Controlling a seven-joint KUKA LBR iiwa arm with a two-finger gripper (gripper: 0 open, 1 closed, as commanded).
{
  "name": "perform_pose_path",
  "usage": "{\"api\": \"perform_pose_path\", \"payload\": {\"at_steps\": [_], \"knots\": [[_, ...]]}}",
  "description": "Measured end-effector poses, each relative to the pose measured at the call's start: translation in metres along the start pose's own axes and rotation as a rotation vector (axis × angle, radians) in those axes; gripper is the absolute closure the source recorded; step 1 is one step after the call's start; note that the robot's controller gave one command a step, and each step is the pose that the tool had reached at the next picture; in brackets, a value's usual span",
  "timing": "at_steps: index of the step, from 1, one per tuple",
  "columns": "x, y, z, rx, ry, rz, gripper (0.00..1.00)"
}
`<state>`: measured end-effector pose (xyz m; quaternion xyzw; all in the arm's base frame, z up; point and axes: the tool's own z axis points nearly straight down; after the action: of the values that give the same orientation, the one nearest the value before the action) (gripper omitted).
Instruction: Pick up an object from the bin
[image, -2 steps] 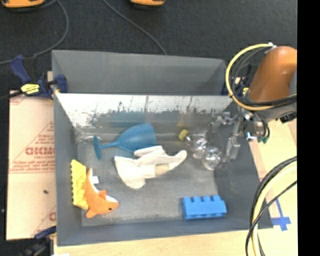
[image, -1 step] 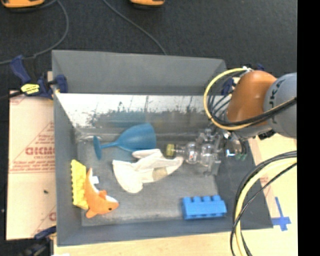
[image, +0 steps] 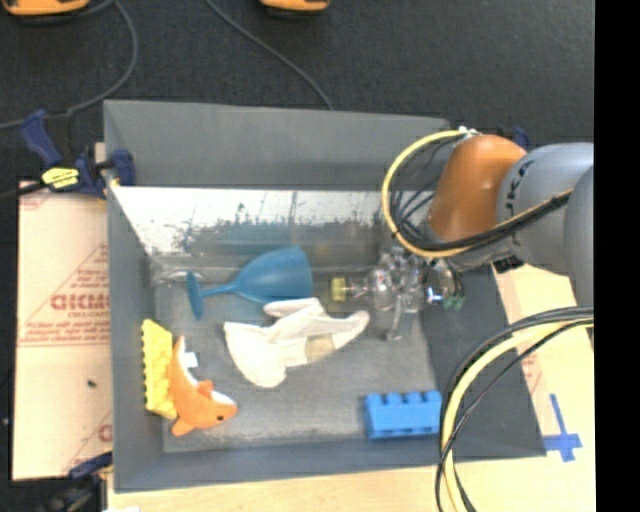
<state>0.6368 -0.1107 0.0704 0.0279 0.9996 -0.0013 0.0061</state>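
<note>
The blue goblet lies on its side near the back wall of the grey bin. Its bowl points toward the arm's side and its stem and foot point away from it.

The pincer hangs low in the bin, on the bowl side of the goblet and well clear of the goblet's rim. The arm reaches in from that same side. It carries an orange cover and loops of dark cables above the wrist. The wrist hardware crowds the tip, so it cannot be told whether the pincer is spread or pressed together.

A small yellowish piece sits between the goblet's bowl and the pincer, near both. What it is cannot be made out.

The thing nearest the pincer is a white crumpled object, soft-looking and folded. It lies just in front of the goblet, and its upper edge is close under the bowl. Its far tip stretches toward the pincer and ends just beside it, but whether the two touch cannot be told.

In front of the goblet's foot, an orange fish toy rests against a yellow toothed block. A blue brick lies well apart from the goblet, near the front wall on the arm's side.
</note>
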Motion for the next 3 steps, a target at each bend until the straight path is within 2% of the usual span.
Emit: {"api": "perform_pose_path", "payload": {"at_steps": [1,2,3], "knots": [[0.025,0.060,-0.004,-0.001,0.015,0.050,0.00],[0.034,0.022,-0.001,0.002,-0.004,0.149,1.00],[0.034,0.022,-0.001,0.003,-0.004,0.147,1.00]]}}
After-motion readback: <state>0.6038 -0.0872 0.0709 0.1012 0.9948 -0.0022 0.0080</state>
